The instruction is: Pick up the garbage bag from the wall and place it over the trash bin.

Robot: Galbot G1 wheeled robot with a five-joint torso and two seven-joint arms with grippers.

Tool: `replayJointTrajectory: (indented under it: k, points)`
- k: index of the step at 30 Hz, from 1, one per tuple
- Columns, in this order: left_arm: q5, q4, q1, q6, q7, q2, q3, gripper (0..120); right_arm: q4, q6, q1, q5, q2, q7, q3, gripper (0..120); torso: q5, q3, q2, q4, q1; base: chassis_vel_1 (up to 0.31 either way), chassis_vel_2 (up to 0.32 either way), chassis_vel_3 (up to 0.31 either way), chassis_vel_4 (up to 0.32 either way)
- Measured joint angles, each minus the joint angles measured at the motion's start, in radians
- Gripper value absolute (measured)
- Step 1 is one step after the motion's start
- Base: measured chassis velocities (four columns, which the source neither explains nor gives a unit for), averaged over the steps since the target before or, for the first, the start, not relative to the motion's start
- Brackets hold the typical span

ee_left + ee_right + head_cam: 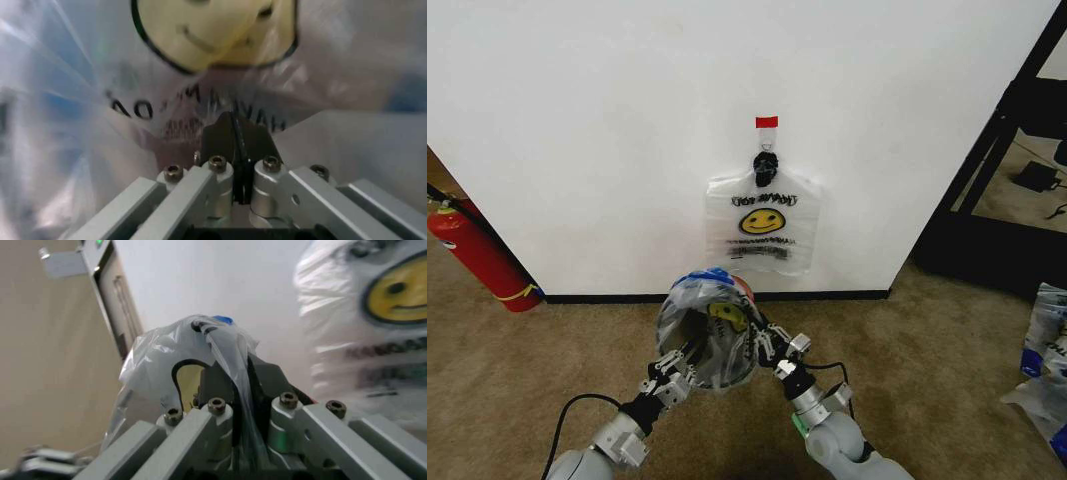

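Head view: the garbage bag (708, 328) is held open in front of the wall (627, 120). Its rim is pinched tight by the right hand, and the left hand (679, 365) reaches inside. The thin plastic could be torn if pulled too hard. Brown carpet (507, 380) is seen below.

Translucent white garbage bag (708, 325) — yellow smiley, blue patches — before white wall (607, 130).
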Motion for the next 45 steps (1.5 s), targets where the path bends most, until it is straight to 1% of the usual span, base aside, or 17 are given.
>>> replayJointTrajectory:
  k: [1, 2, 6, 14, 19, 28, 33, 38, 45]
  points:
    - [0.000, 0.000, 0.000, 0.000, 0.000, 0.000, 0.000, 0, 0.000, 0.000, 0.000, 0.000, 0.000, 0.000, 0.000, 1, 0.0000, 0.000, 0.000, 0.0000, 0.000, 0.000, 0.000, 0.000, 0.000]
    - [-0.020, 0.009, -0.006, 0.023, -0.013, -0.003, 0.006, 0, -0.002, 0.002, -0.001, -0.015, 0.000, -0.007, -0.008, 1, 0.0000, 0.000, 0.000, 0.0001, 0.000, 0.000, 0.000, 0.000, 0.000]
    - [-0.043, 0.029, -0.018, 0.066, -0.034, -0.007, 0.012, 0, -0.001, 0.004, -0.015, -0.028, -0.001, -0.014, -0.021, 1, 0.0001, 0.000, 0.000, 0.0002, 0.000, 0.000, 0.000, 0.000, 0.000]
    - [-0.017, 0.090, -0.036, 0.098, -0.059, -0.030, 0.008, 0, 0.017, 0.004, -0.036, -0.027, -0.002, -0.063, -0.054, 1, 0.0001, 0.000, 0.000, 0.0001, 0.000, 0.000, 0.000, 0.000, 0.000]
    - [-0.010, 0.111, -0.034, 0.115, -0.064, -0.040, 0.001, 0, 0.030, -0.004, -0.036, -0.018, -0.003, -0.093, -0.072, 1, 0.0002, 0.000, 0.000, 0.0001, 0.000, 0.000, 0.000, 0.000, 0.000]
    - [-0.011, 0.111, -0.019, 0.136, -0.068, -0.037, -0.007, 0, 0.031, -0.003, -0.038, -0.046, -0.008, -0.134, -0.069, 1, 0.0002, 0.000, 0.000, 0.0002, 0.000, 0.000, 0.000, 0.000, 0.000]
    - [-0.061, 0.103, -0.014, 0.176, -0.082, -0.023, -0.010, 0, -0.006, 0.040, -0.025, -0.145, 0.005, -0.142, -0.044, 1, 0.0002, 0.000, 0.000, 0.0000, 0.000, 0.000, 0.000, 0.000, 0.000]
    - [-0.117, 0.101, -0.009, 0.203, -0.096, -0.019, -0.008, 0, -0.052, 0.090, -0.010, -0.253, 0.033, -0.117, -0.026, 1, 0.0003, 0.000, 0.000, 0.0001, 0.000, 0.000, 0.000, 0.000, 0.000]
    - [-0.148, 0.108, -0.008, 0.216, -0.116, -0.048, 0.004, 0, -0.089, 0.154, -0.001, -0.361, 0.068, -0.093, -0.018, 1, 0.0001, 0.000, 0.000, 0.0002, 0.000, 0.000, 0.000, 0.000, 0.000]
